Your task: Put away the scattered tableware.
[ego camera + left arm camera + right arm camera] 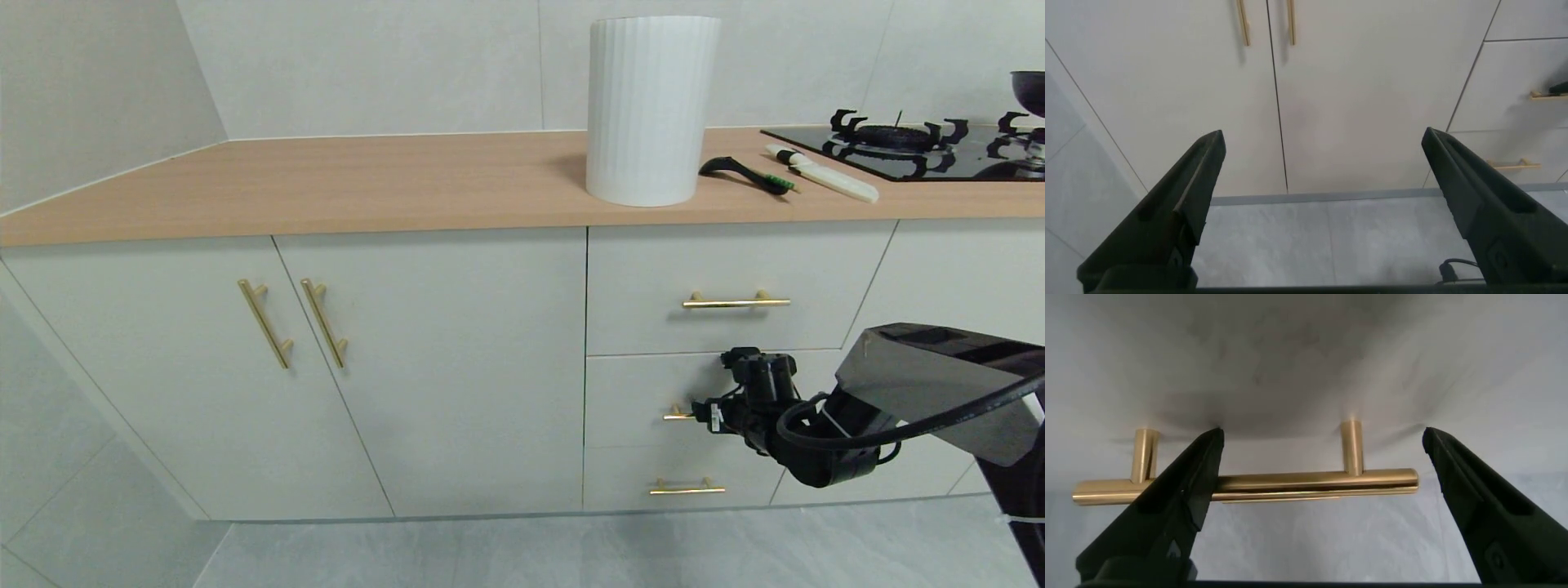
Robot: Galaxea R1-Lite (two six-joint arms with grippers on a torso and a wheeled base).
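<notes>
Entry: scattered tableware, two pieces
- Black utensil [739,173] and white utensil [824,175] are lying on the table [367,180], between the white ribbed container [649,110] and the hob [898,143].
- Status: nothing is being stowed yet, and the drawers are showing shut.
- Right gripper [709,414] is sitting close before the middle drawer handle [1290,484], jaws apart and not clamping the bar.
- Left gripper [1323,143] is hanging low before the cupboard doors [1331,82], jaws apart and carrying nothing.
- Judged progress: opening stage only, with the drawer pull, both pick-ups and the stowing all remaining
</notes>
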